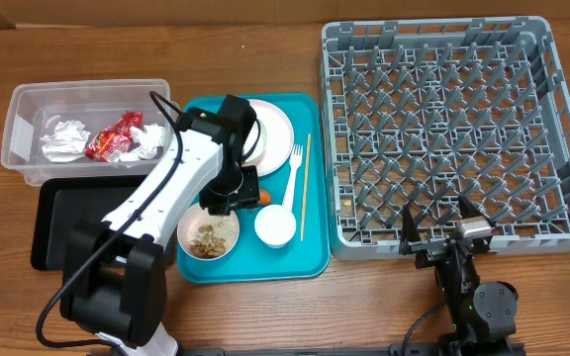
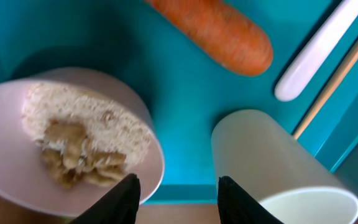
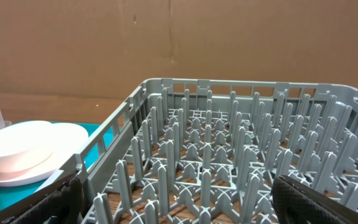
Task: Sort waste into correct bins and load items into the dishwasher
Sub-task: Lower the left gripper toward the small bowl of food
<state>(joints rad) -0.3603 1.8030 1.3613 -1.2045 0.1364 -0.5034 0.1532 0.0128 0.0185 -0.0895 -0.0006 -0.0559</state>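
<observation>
Over the teal tray (image 1: 310,259), my left gripper (image 1: 230,201) points down, jaws partly apart. In the left wrist view the gripper (image 2: 179,180) holds nothing; bare tray shows in the gap. One finger overlaps the rim of the bowl of food scraps (image 2: 67,143), the other the small white cup (image 2: 272,162). An orange carrot piece (image 2: 216,31) lies beyond, by the fork (image 2: 319,53) and chopstick (image 2: 334,81). The plate (image 1: 277,133) carries a white bowl. The clear tub (image 1: 23,124) holds napkins (image 1: 62,140) and a red wrapper (image 1: 114,136). My right gripper (image 1: 433,225) stands open at the near edge of the dish rack (image 1: 453,129).
The black tray (image 1: 52,225) lies in front of the clear tub, partly under my left arm. In the right wrist view, the grey dish rack (image 3: 229,155) fills the frame, with a brown cardboard wall behind it. Bare wooden table shows along the front edge.
</observation>
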